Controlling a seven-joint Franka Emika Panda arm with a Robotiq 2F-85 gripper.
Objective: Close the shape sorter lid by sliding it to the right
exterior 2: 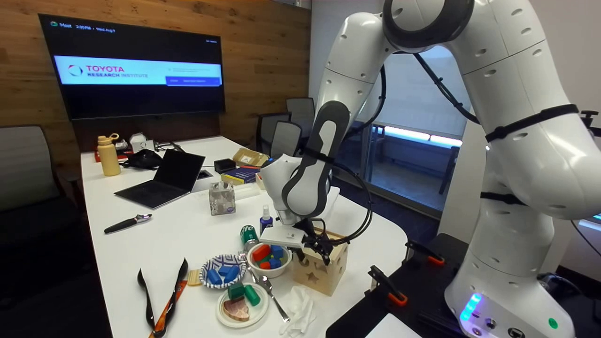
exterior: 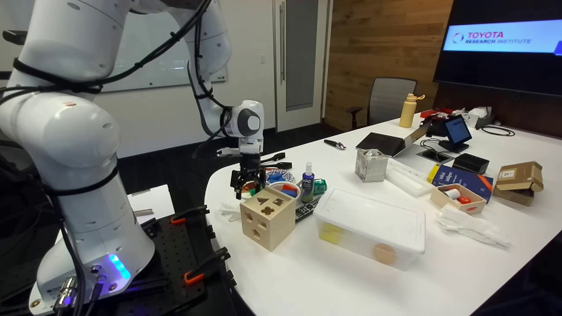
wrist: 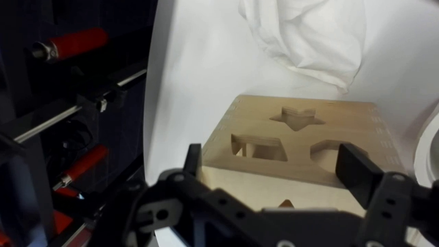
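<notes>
The shape sorter (exterior: 259, 228), a light-wood cube with cut-out holes, stands upright on the table in both exterior views (exterior 2: 312, 277). Its lid (exterior: 281, 210) lies across the top and has dark shape cut-outs. In the wrist view the lid (wrist: 260, 187) is partly hidden behind my gripper, with one cut-out tip showing. My gripper (wrist: 271, 154) is open, its black fingers wide apart with nothing between them. It points down at the cube's top edge (exterior: 249, 191). One finger is at the lid's left edge in the wrist view; I cannot tell whether it touches.
A large lidded white plastic container (exterior: 371, 206) stands beside the cube. A bowl of coloured blocks (exterior 2: 287, 270), a spray bottle (exterior: 308, 184) and a remote control (exterior: 308, 207) are close by. A crumpled napkin (wrist: 308, 37) lies near the cube. Clamps (exterior: 206, 267) line the table edge.
</notes>
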